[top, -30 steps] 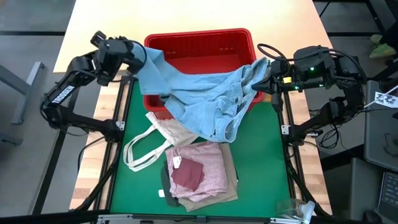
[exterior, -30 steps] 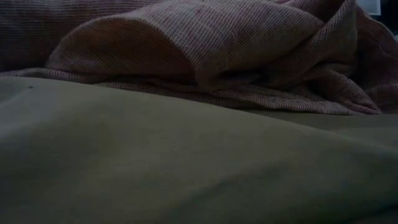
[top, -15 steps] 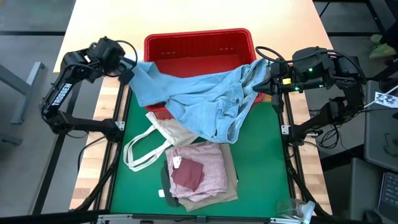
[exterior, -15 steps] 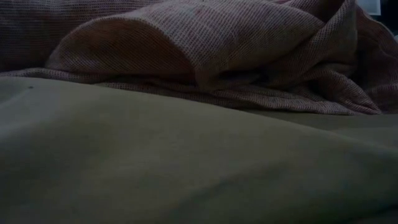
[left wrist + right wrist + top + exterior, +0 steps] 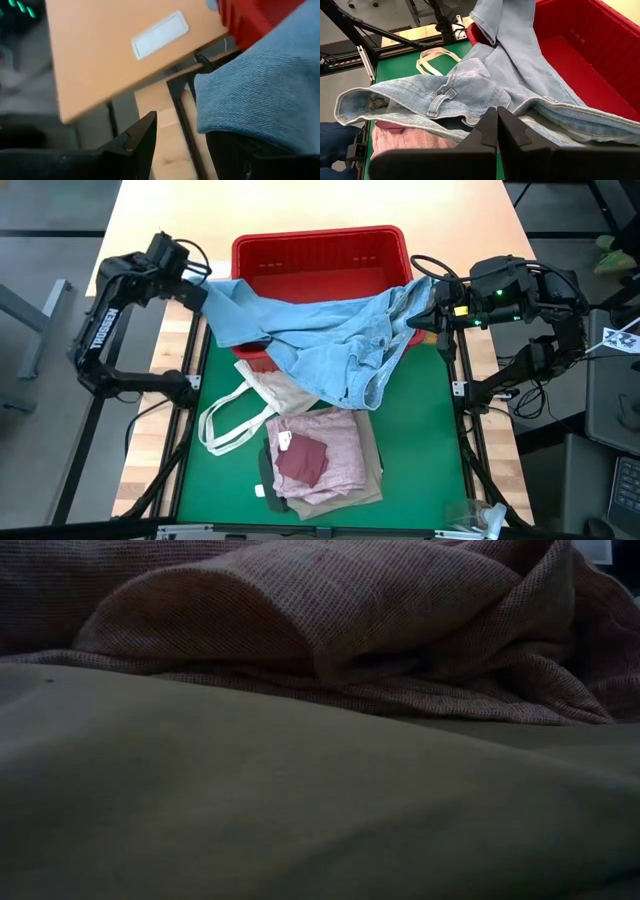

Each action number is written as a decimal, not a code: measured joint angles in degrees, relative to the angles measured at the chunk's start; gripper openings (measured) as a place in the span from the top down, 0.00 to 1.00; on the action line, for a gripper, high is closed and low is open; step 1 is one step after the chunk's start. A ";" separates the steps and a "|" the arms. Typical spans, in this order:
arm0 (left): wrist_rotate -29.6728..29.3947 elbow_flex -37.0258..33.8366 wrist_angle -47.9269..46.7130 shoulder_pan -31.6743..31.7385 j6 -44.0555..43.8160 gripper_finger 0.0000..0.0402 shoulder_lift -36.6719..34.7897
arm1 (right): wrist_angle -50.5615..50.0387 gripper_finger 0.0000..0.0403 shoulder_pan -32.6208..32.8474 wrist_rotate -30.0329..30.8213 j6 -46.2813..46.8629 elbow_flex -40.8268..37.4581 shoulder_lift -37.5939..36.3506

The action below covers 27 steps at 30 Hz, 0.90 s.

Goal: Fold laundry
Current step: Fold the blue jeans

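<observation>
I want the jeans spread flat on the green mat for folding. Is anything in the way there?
Yes. The tote bag lies on the green mat beside the jeans, and the folded pink top sits in front of it. The mat's left and right sides show bare.

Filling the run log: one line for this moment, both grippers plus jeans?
left gripper: open, at jeans leg end, off it | right gripper: shut on jeans waistband | jeans: draped over red basket front rim
</observation>
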 joint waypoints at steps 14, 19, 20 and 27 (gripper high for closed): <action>26.71 -3.47 -0.70 9.78 -12.12 0.61 5.31 | -0.40 1.00 0.01 0.00 0.00 0.00 0.00; 34.25 -3.50 -0.70 9.54 -8.69 0.61 4.25 | -2.36 1.00 0.02 0.00 0.00 0.00 0.00; 37.56 -3.50 -0.70 9.25 -7.41 0.61 3.91 | -2.60 1.00 0.02 0.00 0.00 0.00 0.00; 58.16 -3.50 -0.70 7.00 -8.23 0.61 2.30 | -2.68 1.00 0.00 0.00 0.00 0.00 0.00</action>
